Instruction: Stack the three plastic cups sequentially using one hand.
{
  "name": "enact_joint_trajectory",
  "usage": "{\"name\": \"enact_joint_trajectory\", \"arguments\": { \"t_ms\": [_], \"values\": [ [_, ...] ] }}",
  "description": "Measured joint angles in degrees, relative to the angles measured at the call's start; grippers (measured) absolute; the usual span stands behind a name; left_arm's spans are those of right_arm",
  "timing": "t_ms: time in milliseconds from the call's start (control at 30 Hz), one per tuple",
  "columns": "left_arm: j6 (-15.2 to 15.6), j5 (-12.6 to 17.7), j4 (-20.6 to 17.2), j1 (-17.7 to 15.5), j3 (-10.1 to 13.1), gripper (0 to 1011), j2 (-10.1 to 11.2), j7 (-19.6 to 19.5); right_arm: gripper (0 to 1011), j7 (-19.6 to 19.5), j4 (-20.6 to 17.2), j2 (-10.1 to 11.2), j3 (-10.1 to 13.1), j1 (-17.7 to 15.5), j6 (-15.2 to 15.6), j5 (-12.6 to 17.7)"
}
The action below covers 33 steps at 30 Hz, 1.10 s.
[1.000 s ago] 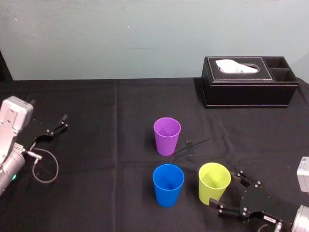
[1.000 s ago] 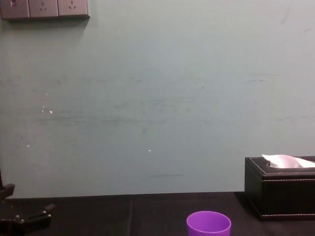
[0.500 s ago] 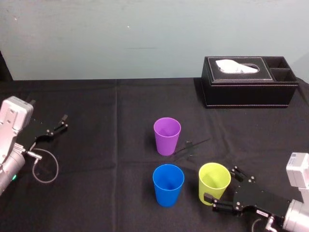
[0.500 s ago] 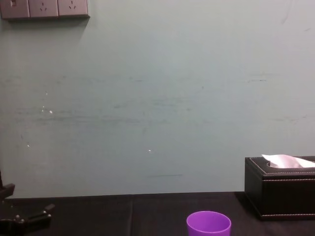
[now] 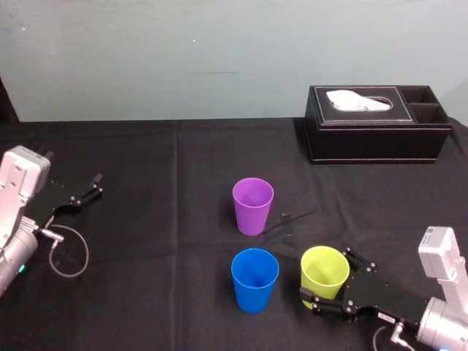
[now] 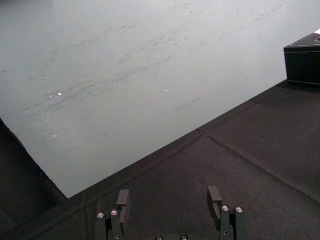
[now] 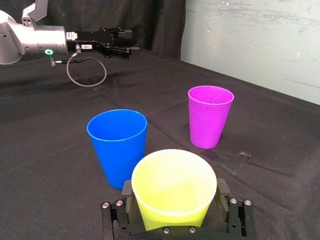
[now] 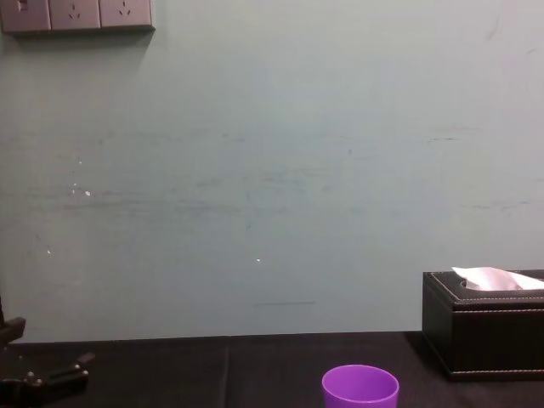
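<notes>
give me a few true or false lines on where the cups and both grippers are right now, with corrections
The right gripper has its jaws either side of the yellow-green cup. True.

The blue cup is nested inside the purple cup. False: each stands upright, apart, on the table.

The left gripper holds a cup. False: it is open and empty at the table's left side.

The tissue box sits far right, behind the cups. True.
</notes>
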Motion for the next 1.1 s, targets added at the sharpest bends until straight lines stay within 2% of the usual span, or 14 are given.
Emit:
{"name": "enact_joint_trajectory", "arguments": {
  "t_ms": [100,200,333,367,467,1100],
  "values": [
    [0.0,0.0,0.0,0.0,0.0,1010,0.0,0.0,996,0.0,0.0,0.0,0.0,-0.1,0.0,0.0],
    [0.0,0.0,0.0,0.0,0.0,1010,0.0,0.0,947,0.0,0.0,0.1,0.1,-0.1,-0.1,0.1],
    [0.0,0.0,0.0,0.0,0.0,1010,0.0,0.0,851,0.0,-0.1,0.1,0.1,-0.1,-0.1,0.1],
    [0.0,0.0,0.0,0.0,0.0,1010,0.0,0.0,800,0.1,-0.1,0.1,0.1,-0.1,-0.1,0.1],
    [0.0,0.0,0.0,0.0,0.0,1010,0.0,0.0,755,0.1,-0.1,0.2,0.2,-0.2,-0.2,0.1],
    [0.0,0.0,0.0,0.0,0.0,1010,0.0,0.0,731,0.3,-0.1,0.2,0.2,-0.2,-0.3,0.3]
  ]
}}
